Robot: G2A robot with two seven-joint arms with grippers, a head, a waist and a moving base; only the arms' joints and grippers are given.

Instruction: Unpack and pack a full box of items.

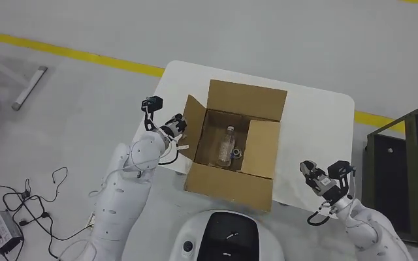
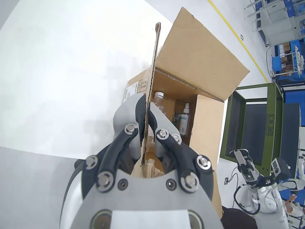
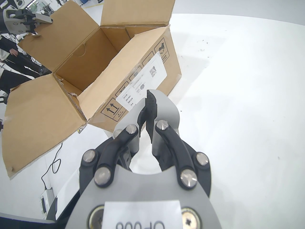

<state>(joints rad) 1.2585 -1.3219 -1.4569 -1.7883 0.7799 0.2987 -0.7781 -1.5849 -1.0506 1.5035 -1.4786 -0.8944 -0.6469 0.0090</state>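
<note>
Left pincer (image 2: 147, 110) is pinched on the left flap (image 3: 59, 36) of the box (image 1: 228, 186). The flap should be folded outward slowly, untorn, exposing the bottle (image 1: 225, 147). Right pincer (image 3: 146, 107) is pressed together, empty.

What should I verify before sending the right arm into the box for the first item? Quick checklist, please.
1. Left gripper holding the left flap: it is shut on the flap, which is held outward. Ok.
2. Right gripper ready to grasp: it is shut, empty and outside the box. Not ok; open it first.
3. Targets in sight: the clear bottle and the spray bottle are both inside. Ok.
4. Entry path: the right flap is folded inward and covers part of the opening in the top view. Not ok.
5. More items under that flap: cannot tell.
</note>
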